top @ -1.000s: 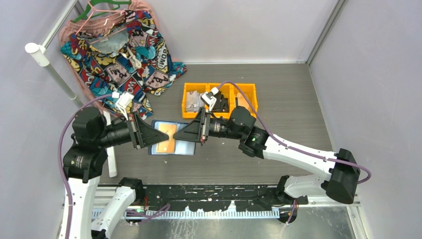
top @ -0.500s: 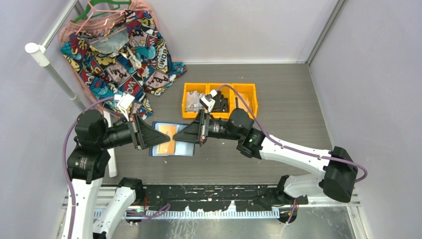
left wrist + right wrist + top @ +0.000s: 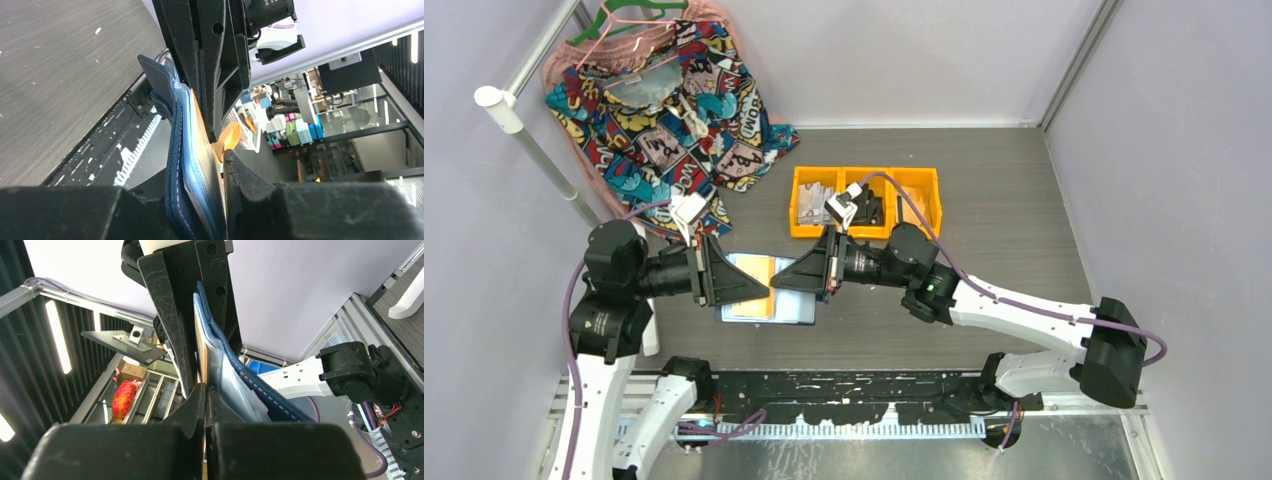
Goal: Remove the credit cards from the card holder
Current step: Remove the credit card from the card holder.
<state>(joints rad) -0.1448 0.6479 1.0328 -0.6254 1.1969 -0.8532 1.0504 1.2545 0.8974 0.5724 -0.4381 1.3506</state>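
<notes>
**A:** Where is the card holder?

**B:** It lies open over the near left part of the desk, between the two arms. I cannot tell whether it touches the desk.

**A:** What is the left gripper doing?

**B:** It reaches in from 9 o'clock and its fingers are clamped on the card holder. In the left wrist view the navy leather and the pale blue lining sit squeezed between them.

**A:** And the right gripper?

**B:** It comes in from 3 o'clock, tip to tip with the left one. Its fingers are pressed together on the edge of a tan credit card. In the right wrist view only a thin sliver of card shows between them. The rest of the card lies against the holder's inner pocket.

**A:** Anything else nearby?

**B:** A row of yellow bins with dark items sits at 1 o'clock from the holder. A comic-print cloth lies at 11 o'clock, by the back left corner.
</notes>
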